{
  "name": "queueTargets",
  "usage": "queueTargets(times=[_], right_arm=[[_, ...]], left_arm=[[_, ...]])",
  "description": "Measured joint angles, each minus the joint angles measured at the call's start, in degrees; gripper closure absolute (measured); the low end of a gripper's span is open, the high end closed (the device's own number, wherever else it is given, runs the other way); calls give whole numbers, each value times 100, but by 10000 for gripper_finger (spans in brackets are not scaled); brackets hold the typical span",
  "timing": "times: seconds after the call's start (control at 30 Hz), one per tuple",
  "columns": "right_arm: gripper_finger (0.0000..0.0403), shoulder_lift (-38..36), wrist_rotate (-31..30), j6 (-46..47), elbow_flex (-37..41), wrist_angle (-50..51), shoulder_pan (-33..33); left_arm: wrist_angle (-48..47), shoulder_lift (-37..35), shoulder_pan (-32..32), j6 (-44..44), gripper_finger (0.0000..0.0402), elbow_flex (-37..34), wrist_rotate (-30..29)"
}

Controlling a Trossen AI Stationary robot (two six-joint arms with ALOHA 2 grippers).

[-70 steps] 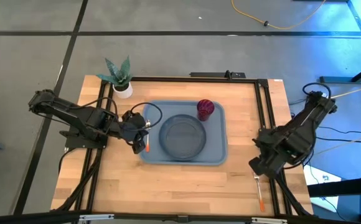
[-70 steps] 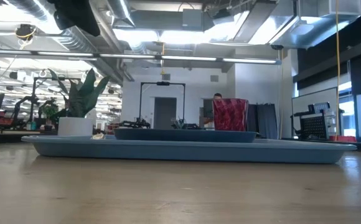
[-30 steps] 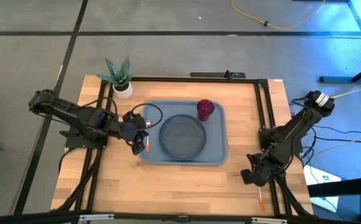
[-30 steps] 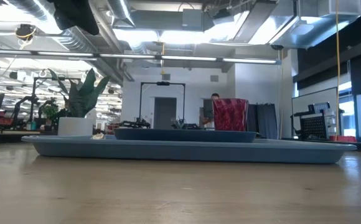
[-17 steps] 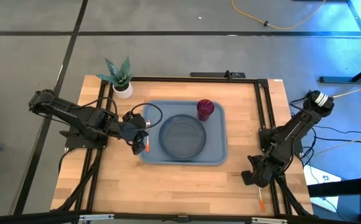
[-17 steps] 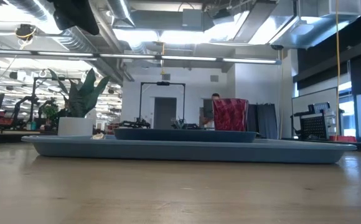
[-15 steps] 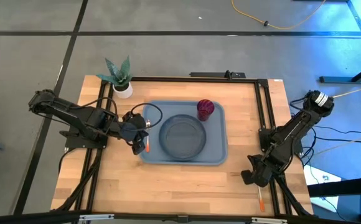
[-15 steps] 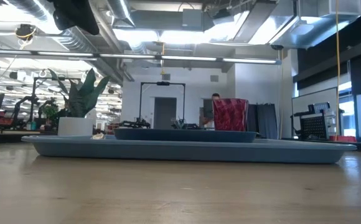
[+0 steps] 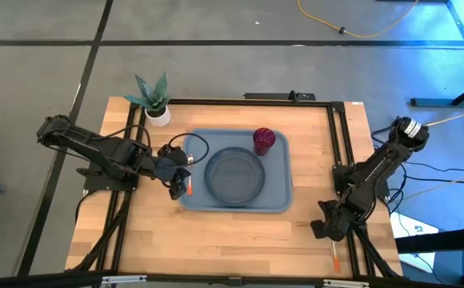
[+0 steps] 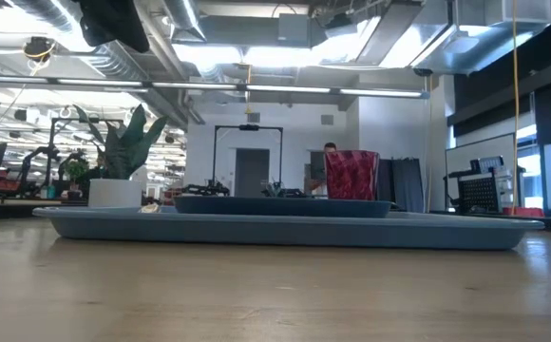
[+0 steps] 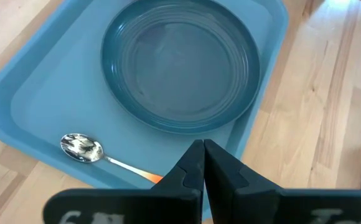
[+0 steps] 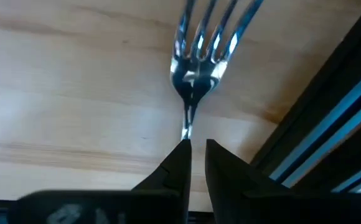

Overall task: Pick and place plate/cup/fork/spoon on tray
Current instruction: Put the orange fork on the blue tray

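The light blue-grey tray (image 9: 276,196) lies mid-table. On it rest the grey-blue plate (image 9: 234,174) and, by its far right corner, the dark red cup (image 9: 264,140). The spoon (image 11: 81,148) lies with its bowl on the tray's left part; its orange handle (image 9: 190,186) runs under my left gripper (image 11: 203,149), which is shut above the tray's left edge. The fork (image 12: 199,56) lies flat on the wood near the table's right near corner, orange handle (image 9: 336,254) toward the near edge. My right gripper (image 9: 326,228) is down on it. My left gripper is well above the spoon's handle (image 11: 154,178) with its fingers shut; it does not touch it. My right gripper has the fork's thin metal neck (image 12: 185,127), just behind the tines, under one of its two nearly closed fingers. The fingers point down, slanting from the table's right. The fork lies flat on the table.
A white plant pot (image 9: 157,112) stands at the table's far left. A black frame rail (image 12: 330,124) runs close beside the fork along the table's right side (image 9: 346,160). Bare wood (image 9: 232,240) lies between the tray and the near edge.
My right gripper has gone toward the table's near edge and down to the fork, and has kept still over the last second. The fork lies where it was.
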State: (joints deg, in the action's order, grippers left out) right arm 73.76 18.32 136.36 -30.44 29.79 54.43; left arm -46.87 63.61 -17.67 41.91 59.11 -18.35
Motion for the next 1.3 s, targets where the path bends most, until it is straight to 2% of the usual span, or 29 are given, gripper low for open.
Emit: queueTargets(times=[0.3, 1.3], right_arm=[[353, 201, -44, -42, 0, -125, 20], [353, 205, -241, -55, -57, -134, 27]], left_arm=[[0, 2, 1, -1, 401, -4, 0], [11, 2, 0, 2, 401, -2, -2]])
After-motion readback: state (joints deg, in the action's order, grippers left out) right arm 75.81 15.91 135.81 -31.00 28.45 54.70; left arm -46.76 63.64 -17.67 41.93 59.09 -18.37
